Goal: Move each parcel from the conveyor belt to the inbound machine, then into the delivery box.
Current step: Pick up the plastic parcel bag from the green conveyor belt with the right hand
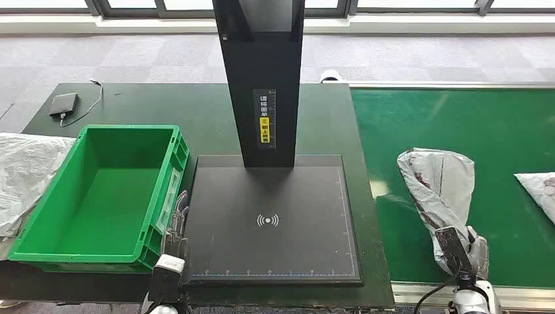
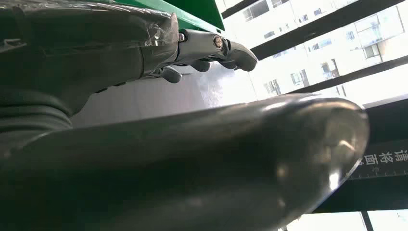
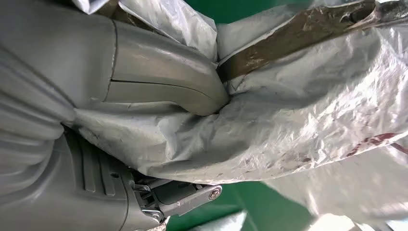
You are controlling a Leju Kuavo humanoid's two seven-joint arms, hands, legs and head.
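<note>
A crumpled silver-grey plastic parcel (image 1: 437, 186) is held up above the green conveyor belt (image 1: 451, 118) at the right. My right hand (image 1: 461, 252) grips its near end; in the right wrist view the thumb (image 3: 163, 79) presses into the parcel (image 3: 298, 106) and fingers close beneath it. The black inbound machine platform (image 1: 275, 222) with its upright column (image 1: 262, 78) stands in the middle. The green delivery box (image 1: 98, 196) sits left of it, with nothing inside. My left hand (image 1: 175, 226) hangs between box and platform, its fingers (image 2: 216, 48) apart and holding nothing.
A second pale parcel (image 1: 540, 186) lies at the belt's far right edge. A grey plastic bag (image 1: 26, 173) rests left of the box. A black device with a cable (image 1: 63, 104) lies on the dark table's far left corner.
</note>
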